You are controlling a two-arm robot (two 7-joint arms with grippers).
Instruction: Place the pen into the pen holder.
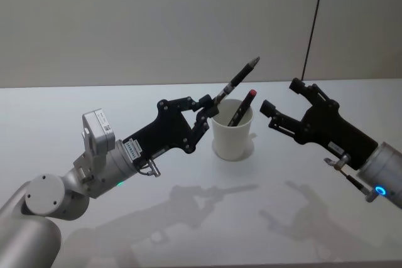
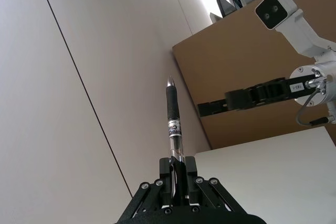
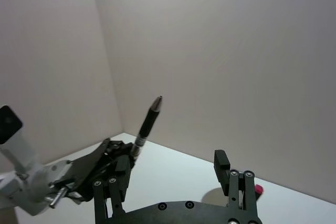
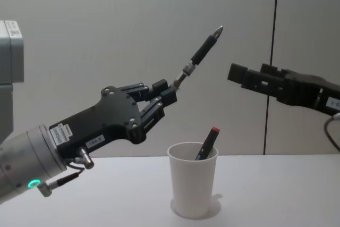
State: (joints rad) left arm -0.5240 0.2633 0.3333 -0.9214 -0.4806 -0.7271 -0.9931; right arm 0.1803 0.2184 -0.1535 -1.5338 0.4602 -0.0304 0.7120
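My left claw [image 1: 210, 108] is clamped on the lower end of a black pen [image 1: 239, 77]. It holds the pen tilted, tip up, in the air just above and to the left of the pen holder [image 1: 232, 141]. The pen holder stands upright on the table [image 1: 94, 101] with a red-capped pen [image 1: 242, 107] leaning inside. My right claw [image 1: 280, 96] hangs spread wide and empty, near the holder's right side.

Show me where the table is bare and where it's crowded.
Bare table runs along the near edge before the cup, and behind it to the wall. Crowded: the air above the cup, flanked by the left gripper holding a pen and the open right gripper.
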